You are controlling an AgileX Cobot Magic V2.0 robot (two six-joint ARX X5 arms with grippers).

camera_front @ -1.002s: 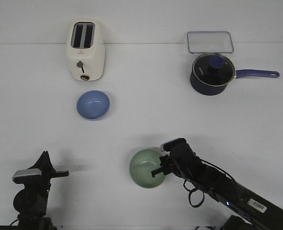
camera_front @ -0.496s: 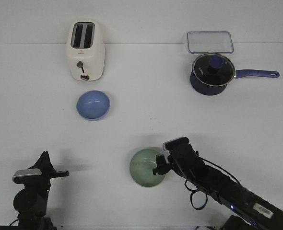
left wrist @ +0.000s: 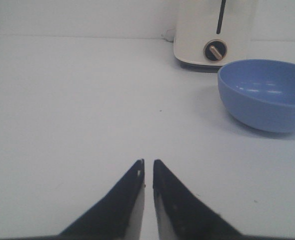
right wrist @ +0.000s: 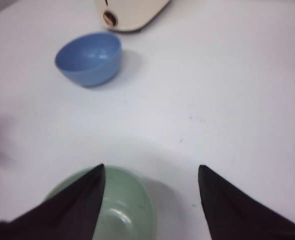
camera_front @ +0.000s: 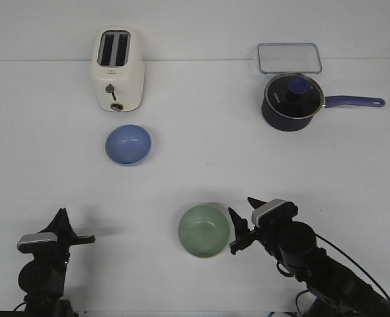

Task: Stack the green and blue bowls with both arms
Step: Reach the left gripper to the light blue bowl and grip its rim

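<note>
Front view: we find the green bowl (camera_front: 204, 230) near the table's front, just beside the right gripper (camera_front: 240, 229), whose fingers are spread and hold nothing. The blue bowl (camera_front: 128, 144) sits well apart, before the toaster (camera_front: 117, 69).

Left wrist view: the left gripper (left wrist: 148, 172) is pressed closed and empty, the blue bowl ahead of it.

Right wrist view: the spread fingers are raised clear of the green bowl.

We judge neither bowl grasped yet; next, one rim must be pinched and lifted.
</note>
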